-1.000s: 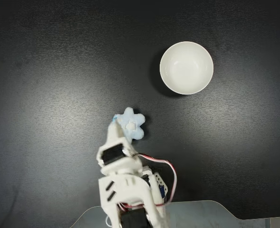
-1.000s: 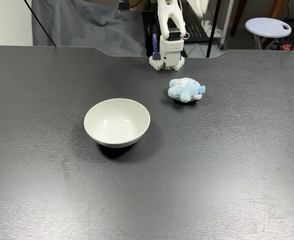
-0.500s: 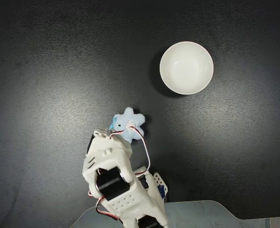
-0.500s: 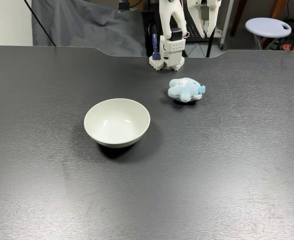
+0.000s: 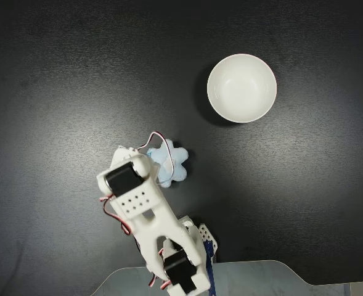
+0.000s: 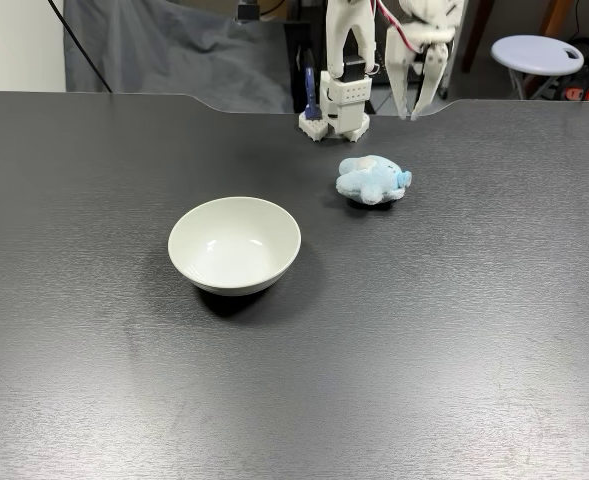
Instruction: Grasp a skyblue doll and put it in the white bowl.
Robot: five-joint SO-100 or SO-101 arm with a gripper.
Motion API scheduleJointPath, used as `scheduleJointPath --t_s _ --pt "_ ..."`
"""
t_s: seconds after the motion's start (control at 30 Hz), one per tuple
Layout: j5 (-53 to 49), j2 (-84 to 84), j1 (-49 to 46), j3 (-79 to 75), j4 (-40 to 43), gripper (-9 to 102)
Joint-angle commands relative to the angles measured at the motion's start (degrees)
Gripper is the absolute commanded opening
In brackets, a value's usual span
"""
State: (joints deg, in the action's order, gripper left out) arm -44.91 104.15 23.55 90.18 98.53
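Both fixed views are sharp and evenly lit from above, with no blur. The dark table carries a soft pale sheen, brightest away from the white bowl, which casts a small dark shadow toward the camera. Seen from above, the bowl is nearly overexposed, its shadow falling to its left.

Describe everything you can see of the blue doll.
The blue doll is a small fuzzy plush, pale blue with stubby rounded limbs, a whitish patch in the middle and a darker turquoise bit at one side. It lies flat on the dark table, apart from the white bowl. Nothing grips it: the gripper hangs open above it. From above, the arm covers part of it.
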Motion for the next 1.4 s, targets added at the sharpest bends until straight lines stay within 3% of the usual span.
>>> scheduleJointPath --t_s 0.0,0.3,0.73,0.93,1.13,1.37 --pt "-0.35 -2.55 -3.34 -2.99 3.08 3" --pt "-0.35 -7.38 -14.59 -2.9 3.08 4" --pt "-1.05 -6.33 -14.06 10.63 2.99 6" --pt "-8.17 -4.39 -14.06 9.93 2.99 28" --pt "-7.91 -3.96 -14.06 9.93 2.99 52" --pt "-7.91 -3.87 -14.15 9.84 2.64 56"
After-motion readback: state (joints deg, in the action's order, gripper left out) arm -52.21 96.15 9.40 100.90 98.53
